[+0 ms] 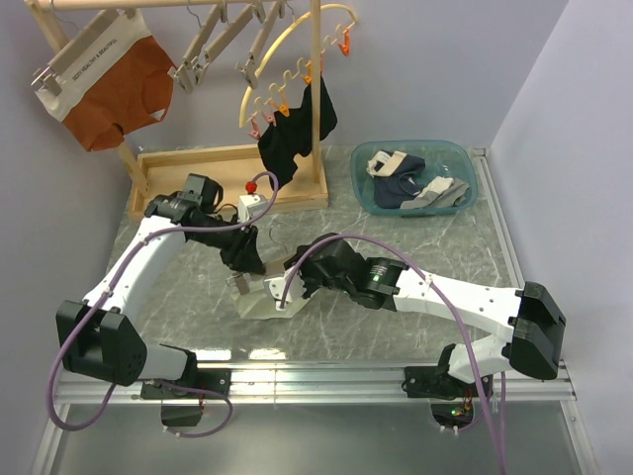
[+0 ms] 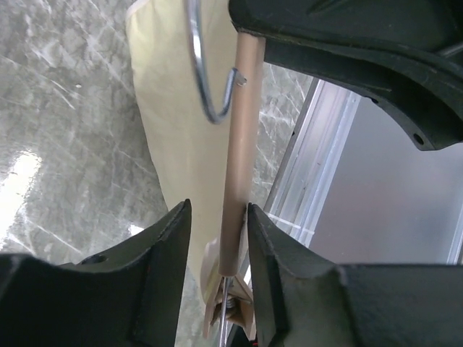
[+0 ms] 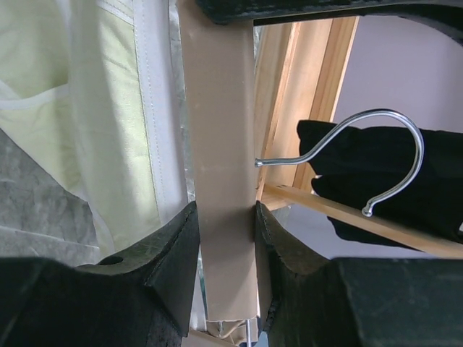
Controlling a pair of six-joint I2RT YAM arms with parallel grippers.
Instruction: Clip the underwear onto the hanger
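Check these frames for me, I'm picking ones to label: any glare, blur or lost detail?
Top external: even light, sharp, only a soft sheen on the table. Left wrist: a white glare patch on the table at left; the fingers are dark and soft. Right wrist: the underwear is washed pale, the black garment shows no folds.

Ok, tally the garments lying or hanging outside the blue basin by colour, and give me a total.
Rust-orange briefs: 1
Black garment: 1
Cream-yellow briefs: 1
Total: 3
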